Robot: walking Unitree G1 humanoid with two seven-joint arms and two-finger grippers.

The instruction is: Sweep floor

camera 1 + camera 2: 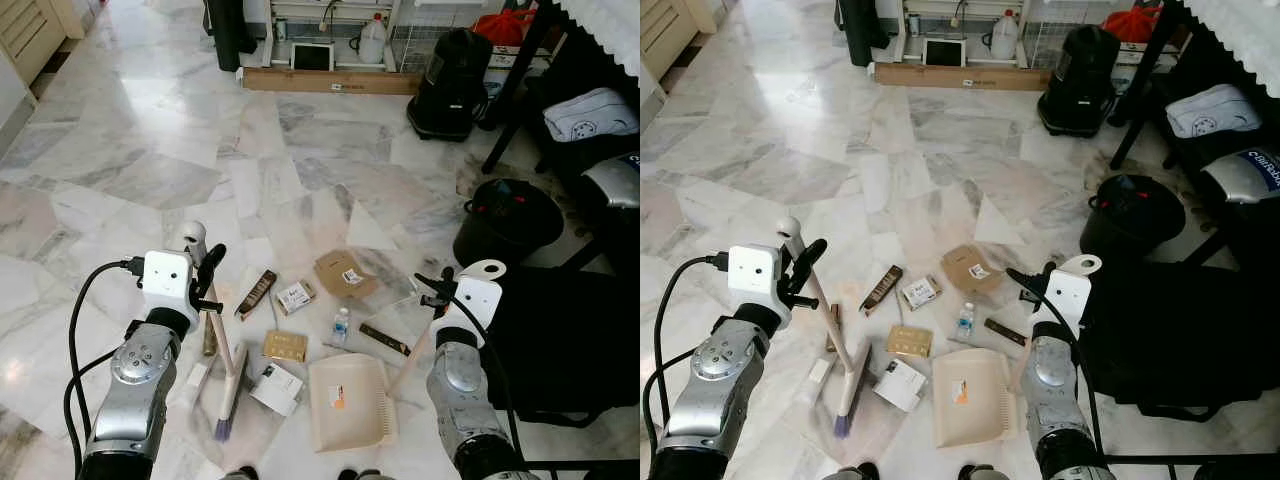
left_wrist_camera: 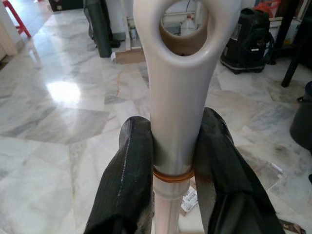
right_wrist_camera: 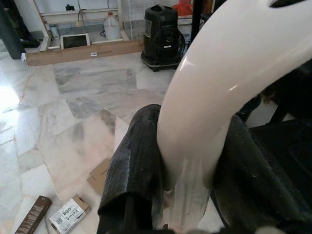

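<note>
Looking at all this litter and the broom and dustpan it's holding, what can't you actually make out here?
- Print on the small white box and the bottle label: too small in the eye views.
- Broom handle just below its top loop: hidden behind the left gripper in the left eye view.
- Dustpan handle's lower part: cut off by the bottom edge in the right wrist view, where the right gripper clamps it.
- Black bin contents: too dark.
</note>
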